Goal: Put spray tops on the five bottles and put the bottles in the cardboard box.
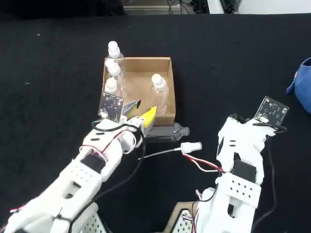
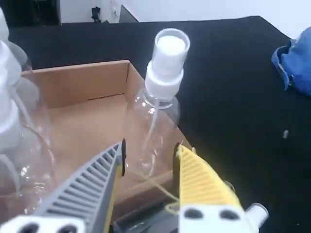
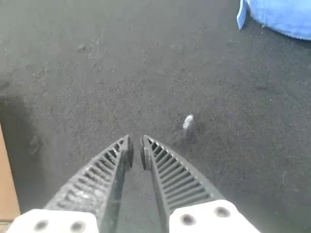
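Note:
The cardboard box (image 1: 167,63) stands at mid-table. Three clear bottles with white spray tops (image 1: 113,69) line its left wall, and a fourth capped bottle (image 1: 158,86) (image 2: 160,97) stands at its right side. My left gripper (image 1: 138,110) (image 2: 148,155) is closing over the box's near edge, its grey and yellow fingers just short of that fourth bottle and holding nothing. An uncapped bottle (image 1: 167,131) lies on the table in front of the box. Beside it lies a loose spray top (image 1: 191,147) with its tube. My right gripper (image 3: 136,148) is shut over bare black table.
A blue cloth (image 1: 301,85) (image 3: 282,17) lies at the table's right edge. A small white speck (image 3: 188,122) sits on the black cloth ahead of the right gripper. The right arm (image 1: 243,155) stands to the right of the loose spray top.

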You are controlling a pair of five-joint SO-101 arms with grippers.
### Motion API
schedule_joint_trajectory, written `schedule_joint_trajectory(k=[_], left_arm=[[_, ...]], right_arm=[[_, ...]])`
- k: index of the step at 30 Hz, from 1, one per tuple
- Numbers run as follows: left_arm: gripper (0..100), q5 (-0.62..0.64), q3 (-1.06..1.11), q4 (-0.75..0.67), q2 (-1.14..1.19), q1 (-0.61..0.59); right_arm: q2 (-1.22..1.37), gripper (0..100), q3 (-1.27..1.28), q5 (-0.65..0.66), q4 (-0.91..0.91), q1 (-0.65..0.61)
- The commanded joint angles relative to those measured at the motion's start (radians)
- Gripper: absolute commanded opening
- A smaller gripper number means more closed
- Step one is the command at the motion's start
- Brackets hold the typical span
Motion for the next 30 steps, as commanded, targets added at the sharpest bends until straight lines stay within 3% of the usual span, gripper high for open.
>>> schedule_joint_trajectory(k=[1,6,10,14,20,26,30], left_arm=[[3,-0.008,-0.012,0.241,-0.230,0.007],[3,-0.006,-0.090,0.637,-0.425,0.005],[3,-0.002,-0.157,0.882,-0.516,-0.019],[3,-0.002,-0.176,0.993,-0.531,-0.120],[3,-0.002,-0.177,1.145,-0.542,-0.282],[3,-0.008,-0.325,1.376,-0.532,-0.414],[3,-0.009,-0.360,1.425,-0.532,-0.518]], right_arm=[[-0.024,1.5,-0.005,-0.003,-0.031,-0.009],[-0.024,1.5,-0.016,-0.002,-0.026,-0.011],[-0.024,1.5,-0.107,0.002,0.103,-0.011],[-0.019,1.5,-0.225,0.028,0.233,-0.072],[-0.016,1.6,-0.312,0.137,0.315,-0.290],[-0.015,1.6,-0.432,0.137,0.419,-0.446],[-0.013,7.6,-0.495,0.137,0.457,-0.543]])
